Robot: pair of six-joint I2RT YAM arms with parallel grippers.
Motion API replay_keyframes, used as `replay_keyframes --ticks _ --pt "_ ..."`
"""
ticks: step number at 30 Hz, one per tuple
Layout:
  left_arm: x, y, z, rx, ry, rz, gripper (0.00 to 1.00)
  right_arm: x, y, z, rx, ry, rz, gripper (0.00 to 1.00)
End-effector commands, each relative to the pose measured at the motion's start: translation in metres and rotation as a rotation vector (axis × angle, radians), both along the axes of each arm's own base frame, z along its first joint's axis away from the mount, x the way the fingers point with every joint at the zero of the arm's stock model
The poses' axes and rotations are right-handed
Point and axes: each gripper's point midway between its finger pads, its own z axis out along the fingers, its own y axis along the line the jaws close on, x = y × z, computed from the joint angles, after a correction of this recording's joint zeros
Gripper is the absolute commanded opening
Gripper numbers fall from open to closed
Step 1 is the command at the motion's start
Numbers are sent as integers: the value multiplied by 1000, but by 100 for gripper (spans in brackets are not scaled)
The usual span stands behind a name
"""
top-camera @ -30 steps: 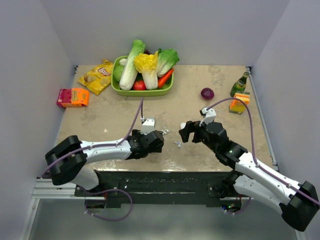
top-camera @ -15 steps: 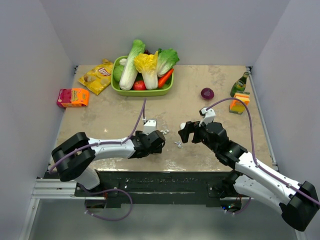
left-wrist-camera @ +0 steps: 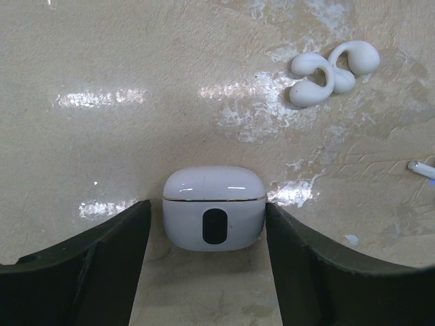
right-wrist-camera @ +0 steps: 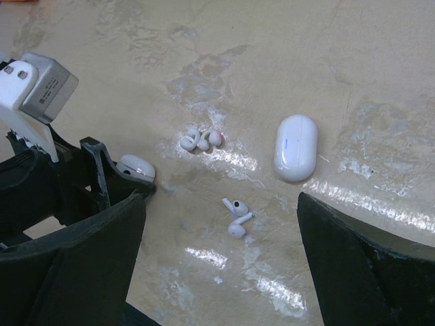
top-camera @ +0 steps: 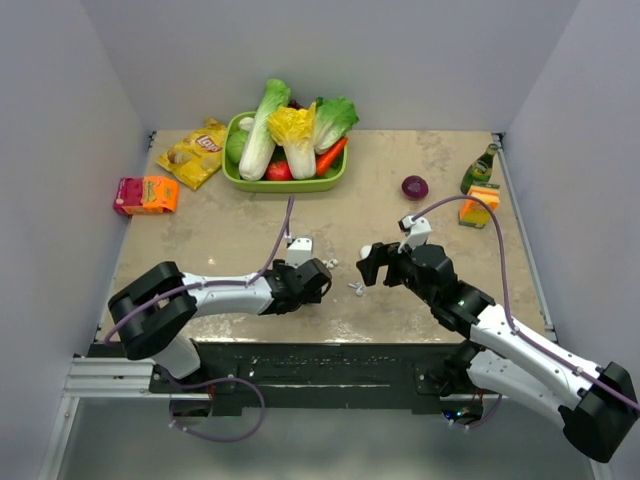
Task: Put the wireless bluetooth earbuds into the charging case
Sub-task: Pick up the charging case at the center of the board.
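Where the overhead camera looks down on the table (top-camera: 200, 240), the left gripper (top-camera: 320, 276) and the right gripper (top-camera: 366, 263) face each other near the front edge. The stemmed earbuds (top-camera: 355, 288) lie on the table between them. The charging case cannot be made out from here.

In the left wrist view, the charging case (left-wrist-camera: 213, 197) sits on the table with its lid closed and a dark oval window facing the camera. The left fingers (left-wrist-camera: 109, 258) stand open on either side of it, one with a sliver of gap, the other touching or nearly so. Two hook-shaped earbuds (left-wrist-camera: 332, 68) lie touching each other beyond it.

In the right wrist view, the right fingers (right-wrist-camera: 81, 265) are spread wide around nothing. The stemmed earbuds (right-wrist-camera: 236, 217) lie side by side, apart from the charging case (right-wrist-camera: 136, 166), which sits between the left fingers. A closed pill-shaped case (right-wrist-camera: 296, 147) lies near them.
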Motion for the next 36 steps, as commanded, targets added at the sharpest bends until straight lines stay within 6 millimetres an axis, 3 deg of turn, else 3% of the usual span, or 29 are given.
replay_keyframes --ticks 1,7,22,36 --pt "-5 -1 -16 -1 59 18 73 5 5 23 43 -47 -2 96" --pt "-6 0 -20 28 73 25 73 5 3 22 37 -47 -7 96" --pt "-16 26 -27 122 99 42 71 7 5 20 36 -46 -5 96" --pt "-23 21 -34 148 123 4 72 7 4 15 34 -41 -9 96"
